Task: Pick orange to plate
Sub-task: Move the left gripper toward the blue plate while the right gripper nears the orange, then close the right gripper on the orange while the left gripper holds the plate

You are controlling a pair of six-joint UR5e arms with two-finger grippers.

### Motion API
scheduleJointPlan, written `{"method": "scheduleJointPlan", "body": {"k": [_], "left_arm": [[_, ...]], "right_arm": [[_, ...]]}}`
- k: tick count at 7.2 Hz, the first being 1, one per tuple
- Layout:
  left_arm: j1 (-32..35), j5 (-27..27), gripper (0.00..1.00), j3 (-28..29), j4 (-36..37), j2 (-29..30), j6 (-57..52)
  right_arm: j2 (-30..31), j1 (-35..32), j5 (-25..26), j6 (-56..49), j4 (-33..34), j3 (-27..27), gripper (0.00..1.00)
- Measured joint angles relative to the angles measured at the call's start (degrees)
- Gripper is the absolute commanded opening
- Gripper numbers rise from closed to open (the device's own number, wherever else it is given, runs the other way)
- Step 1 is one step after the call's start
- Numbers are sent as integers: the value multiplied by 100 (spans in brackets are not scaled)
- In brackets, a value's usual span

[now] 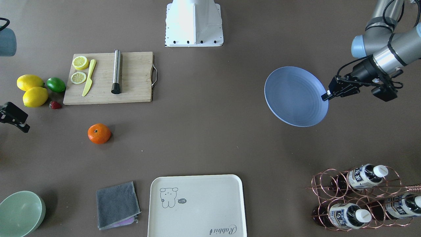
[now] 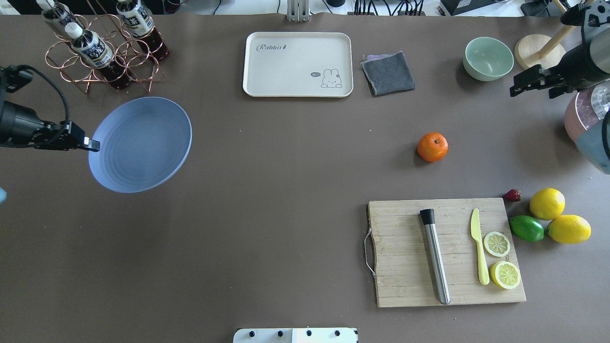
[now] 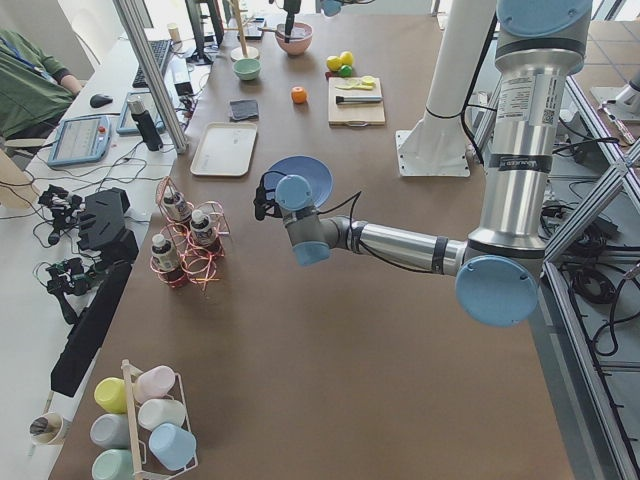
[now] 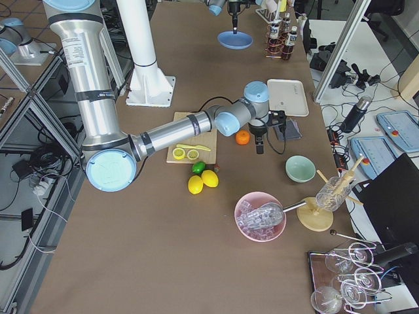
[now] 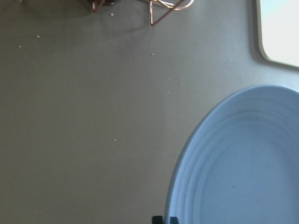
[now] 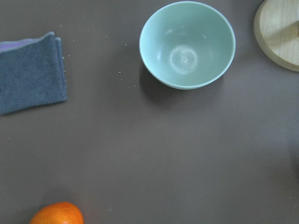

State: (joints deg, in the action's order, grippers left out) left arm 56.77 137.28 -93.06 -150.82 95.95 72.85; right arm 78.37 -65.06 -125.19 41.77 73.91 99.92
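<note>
My left gripper (image 2: 93, 143) pinches the tilted plate (image 2: 143, 143) by its rim. Seen from overhead, the orange (image 2: 432, 146) lies at the plate's three o'clock, well apart. My right gripper (image 2: 514, 89) hangs at the orange's two o'clock, and it is wide open.

My arms are silver-grey tubes with pale blue round caps at the joints. The left arm (image 3: 400, 243) wears black bands, with small print on its thick segment. My base (image 1: 194, 23) is a white pedestal with dark screws along its 6 o'clock edge. Black cables (image 1: 343, 65) loop over my left wrist to the black left gripper (image 1: 325, 96). My right gripper (image 2: 517, 88) is black too.
</note>
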Motion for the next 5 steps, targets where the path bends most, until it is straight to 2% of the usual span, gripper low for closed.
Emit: {"method": "scheduleJointPlan", "body": {"k": [1,3,5], "left_arm": [[-475,-526,0,-106,197,311,338],[-1282,-1553,0,-333,1128,977,578],[-1780,-2220,0,-437,1875,1446,605]], "right_arm": [[-136,278,123,98,-2,-7,100],[-467,839,378,411,19,-102,100],[-903,1321,752,713,8,-624,100]]}}
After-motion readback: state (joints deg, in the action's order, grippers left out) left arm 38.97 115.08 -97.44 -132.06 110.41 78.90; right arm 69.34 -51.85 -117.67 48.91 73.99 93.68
